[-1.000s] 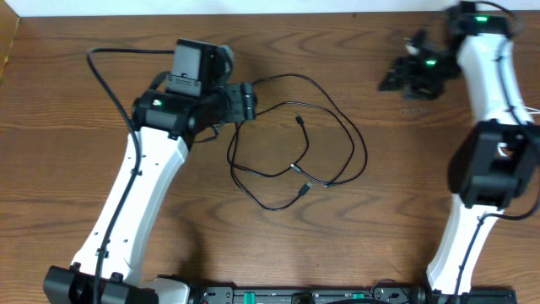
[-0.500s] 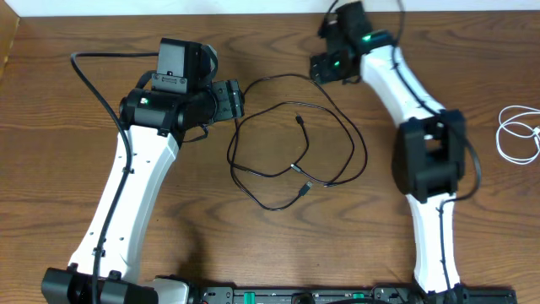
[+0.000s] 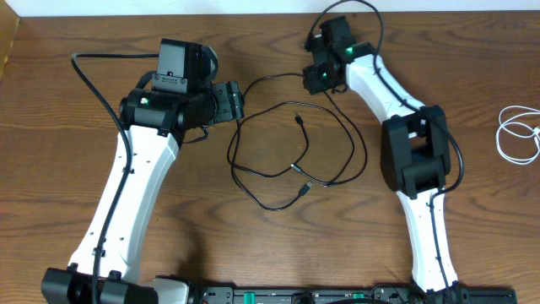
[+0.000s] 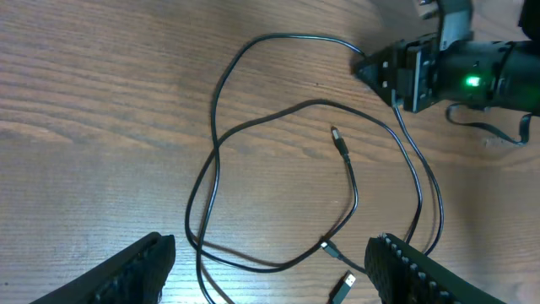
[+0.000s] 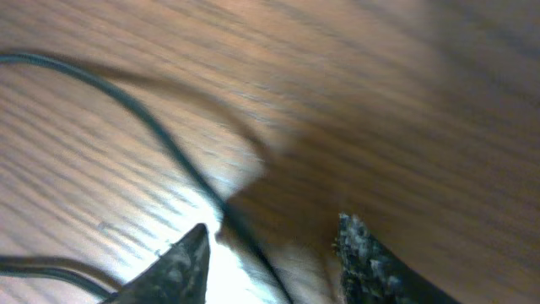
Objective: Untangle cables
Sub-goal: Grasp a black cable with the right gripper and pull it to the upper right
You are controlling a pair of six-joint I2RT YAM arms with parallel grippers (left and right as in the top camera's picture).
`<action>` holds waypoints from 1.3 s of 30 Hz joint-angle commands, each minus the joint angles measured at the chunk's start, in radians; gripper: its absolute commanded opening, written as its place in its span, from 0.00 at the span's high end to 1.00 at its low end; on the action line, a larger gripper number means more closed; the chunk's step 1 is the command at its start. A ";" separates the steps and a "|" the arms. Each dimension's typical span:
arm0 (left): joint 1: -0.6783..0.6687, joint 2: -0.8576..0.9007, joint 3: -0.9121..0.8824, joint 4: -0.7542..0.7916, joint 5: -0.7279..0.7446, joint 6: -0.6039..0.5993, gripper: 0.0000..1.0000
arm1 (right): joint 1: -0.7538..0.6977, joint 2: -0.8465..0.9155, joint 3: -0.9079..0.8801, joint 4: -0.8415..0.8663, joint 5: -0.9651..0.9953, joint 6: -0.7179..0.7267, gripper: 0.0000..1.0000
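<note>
Black cables lie in overlapping loops on the wooden table between the arms, with a small plug inside the loops and a USB plug at the near side. My right gripper is down at the top of the loops. In the right wrist view a black cable runs between its fingers, which stand apart from it. My left gripper hovers open at the loops' left side, above crossing strands. A white cable lies coiled at the far right edge.
The right arm's forearm stretches over the table right of the loops. The left arm's own thick black wire arcs over the table's left part. The table's far edge meets a white wall.
My right arm has swung from the far right corner over to the top of the black loops, uncovering the white cable, and its jaws have narrowed. The left arm shifted slightly left.
</note>
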State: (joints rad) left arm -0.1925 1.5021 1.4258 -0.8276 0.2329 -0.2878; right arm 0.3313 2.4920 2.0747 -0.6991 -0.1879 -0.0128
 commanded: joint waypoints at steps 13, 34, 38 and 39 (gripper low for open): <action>0.004 0.001 0.022 -0.002 -0.006 -0.002 0.23 | 0.042 -0.056 -0.005 -0.142 0.039 0.057 0.99; 0.004 0.001 0.022 -0.002 -0.006 -0.002 0.23 | -0.063 -0.794 -0.005 -0.380 0.016 0.219 0.99; 0.004 0.001 0.022 -0.002 -0.006 -0.002 0.23 | -0.127 -0.876 0.004 -0.376 0.018 0.256 0.99; 0.004 0.001 0.022 -0.002 -0.006 -0.002 0.23 | -0.154 -0.895 0.010 -0.370 0.022 0.267 0.99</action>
State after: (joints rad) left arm -0.1925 1.5021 1.4258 -0.8280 0.2333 -0.2882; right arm 0.2340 1.6650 2.0689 -1.0775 -0.1673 0.1944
